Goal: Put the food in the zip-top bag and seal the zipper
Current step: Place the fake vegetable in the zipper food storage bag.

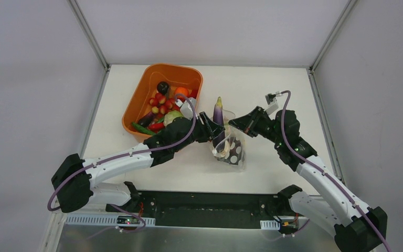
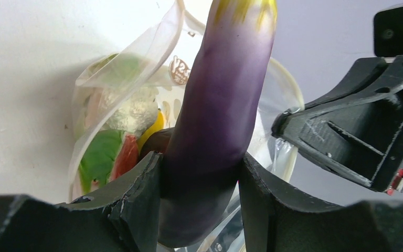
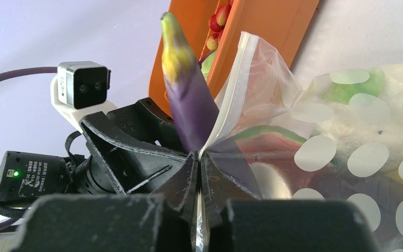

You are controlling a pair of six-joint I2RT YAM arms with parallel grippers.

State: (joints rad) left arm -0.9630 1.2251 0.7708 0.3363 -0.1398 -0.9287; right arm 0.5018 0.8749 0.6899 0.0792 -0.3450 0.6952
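Observation:
A purple eggplant [image 1: 218, 114] with a yellow-green tip stands upright over the mouth of the zip-top bag [image 1: 233, 152]. My left gripper [image 2: 200, 173] is shut on the eggplant [image 2: 225, 100] near its lower end. The clear dotted bag [image 3: 357, 152] holds green, red, white and yellow food [image 2: 120, 136] inside. My right gripper [image 3: 198, 157] is shut on the bag's rim, holding the mouth open beside the eggplant [image 3: 186, 100]. The pale zipper [image 3: 232, 100] runs up along the open edge. In the top view the right gripper [image 1: 237, 124] sits just right of the eggplant.
An orange tub [image 1: 152, 84] with more toy food [image 1: 162, 102] stands at the back left, right behind the left arm [image 1: 136, 155]. White walls close the table on the left, right and back. The black base rail [image 1: 204, 207] runs along the near edge.

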